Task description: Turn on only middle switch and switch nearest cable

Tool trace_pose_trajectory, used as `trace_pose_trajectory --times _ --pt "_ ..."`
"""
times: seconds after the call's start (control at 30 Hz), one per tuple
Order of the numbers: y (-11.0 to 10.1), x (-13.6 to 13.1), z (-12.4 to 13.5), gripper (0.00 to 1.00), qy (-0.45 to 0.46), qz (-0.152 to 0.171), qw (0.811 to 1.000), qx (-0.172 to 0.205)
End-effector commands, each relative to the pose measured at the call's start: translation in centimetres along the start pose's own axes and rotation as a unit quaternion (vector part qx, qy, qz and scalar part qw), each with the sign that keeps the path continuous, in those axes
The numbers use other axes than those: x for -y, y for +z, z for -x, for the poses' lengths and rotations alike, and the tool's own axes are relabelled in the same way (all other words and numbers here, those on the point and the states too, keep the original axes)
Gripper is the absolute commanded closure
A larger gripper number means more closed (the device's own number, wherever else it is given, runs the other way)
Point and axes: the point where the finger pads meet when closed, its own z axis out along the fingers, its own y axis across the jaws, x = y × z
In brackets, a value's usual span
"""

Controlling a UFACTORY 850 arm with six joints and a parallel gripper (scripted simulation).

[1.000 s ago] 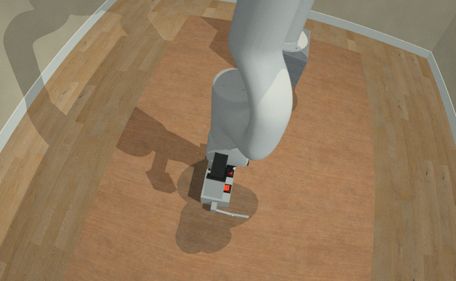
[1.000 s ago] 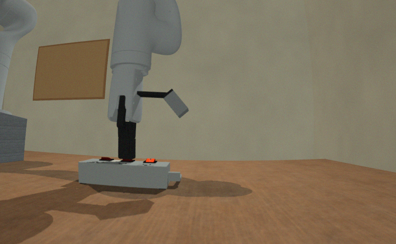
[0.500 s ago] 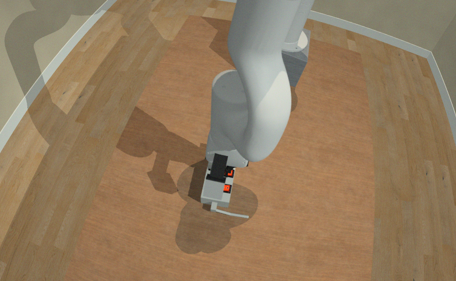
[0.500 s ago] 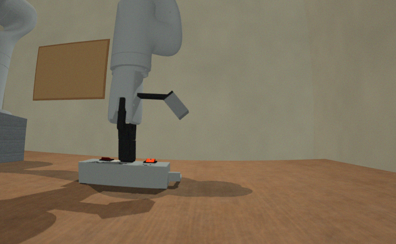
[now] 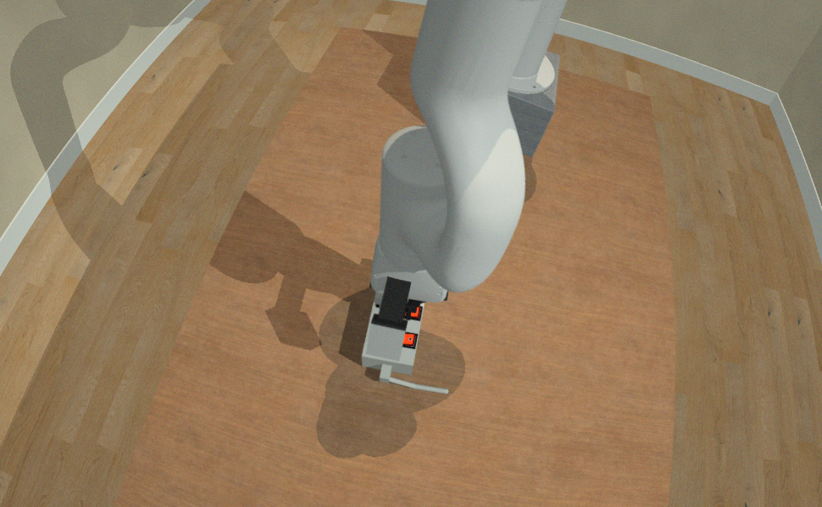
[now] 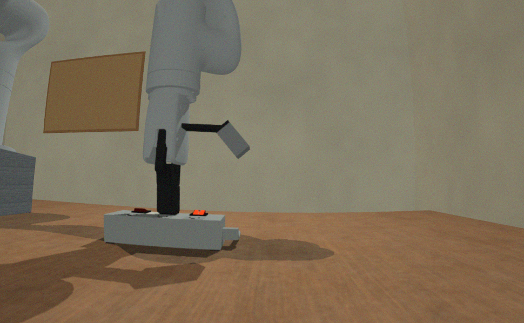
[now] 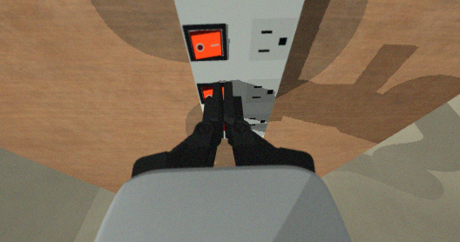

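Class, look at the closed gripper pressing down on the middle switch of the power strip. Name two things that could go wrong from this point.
1. The shut gripper bears on one side of the middle switch; if it slides off the rocker, the switch may not latch.
2. The switch nearest the cable glows bright and lies close ahead of the fingertips; drifting forward could flip it off.
3. Pushing hard off-centre might tip or shift the power strip.
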Motion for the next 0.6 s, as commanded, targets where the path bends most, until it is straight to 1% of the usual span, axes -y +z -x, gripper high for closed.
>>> trace_pose_trajectory --times 0.0,0.23,0.57 --pt "0.0 0.0 0.0 1.0 0.0 0.0 1.0 0.0" --pt "-0.5 0.0 0.0 1.0 0.0 0.0 1.0 0.0" --pt "-3.2 0.0 0.0 1.0 0.0 0.0 1.0 0.0"
